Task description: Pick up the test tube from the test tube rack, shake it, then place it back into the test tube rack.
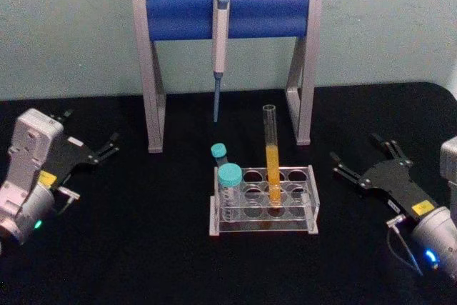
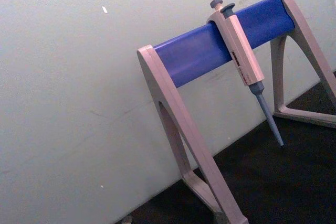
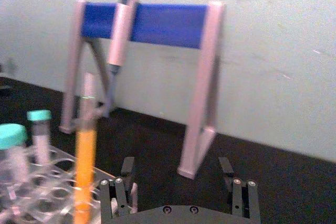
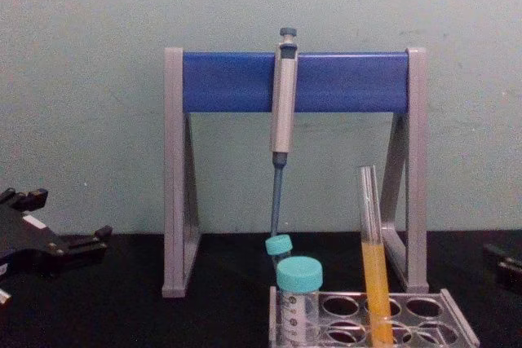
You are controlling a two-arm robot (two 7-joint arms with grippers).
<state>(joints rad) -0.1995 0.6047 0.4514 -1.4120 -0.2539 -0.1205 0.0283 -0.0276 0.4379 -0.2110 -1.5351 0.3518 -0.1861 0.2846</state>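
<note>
Head view: the tall clear glass test tube [image 1: 271,153] with orange-yellow liquid stands upright in the low clear plastic test tube rack [image 1: 312,198]. My right gripper [image 1: 356,165], jaws spread, waits beside it; my left gripper [image 1: 108,144] parks apart, jaws apparently spread. Pickup not begun; next, approach and pinch above the rack.

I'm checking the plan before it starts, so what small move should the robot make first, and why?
Probably bring the right gripper in toward the test tube. The tube stands upright in the test tube rack, untouched, and the open right gripper sits nearer it than the left gripper, which rests open, far off.
</note>
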